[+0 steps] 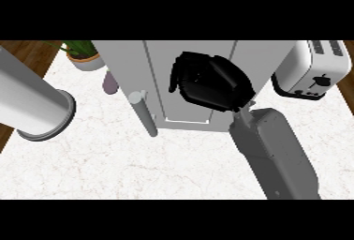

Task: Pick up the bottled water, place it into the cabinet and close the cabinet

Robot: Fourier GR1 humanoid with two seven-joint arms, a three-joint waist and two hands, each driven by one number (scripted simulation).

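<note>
The grey cabinet (200, 61) stands at the back middle of the counter, its panelled door facing me. A long grey bar handle (143, 115) runs down the door's left edge. My right hand (211, 82) lies against the door panel, fingers relaxed and pointing left, with nothing showing in it. The grey right forearm (273, 150) comes up from the lower right. No water bottle shows anywhere; the cabinet's inside is hidden. My left hand is out of the picture.
A big grey cylinder with a wider rim (38, 108) fills the left edge. A potted plant (83, 55) and a small mauve object (109, 84) sit left of the cabinet. A white toaster (311, 68) stands at the right.
</note>
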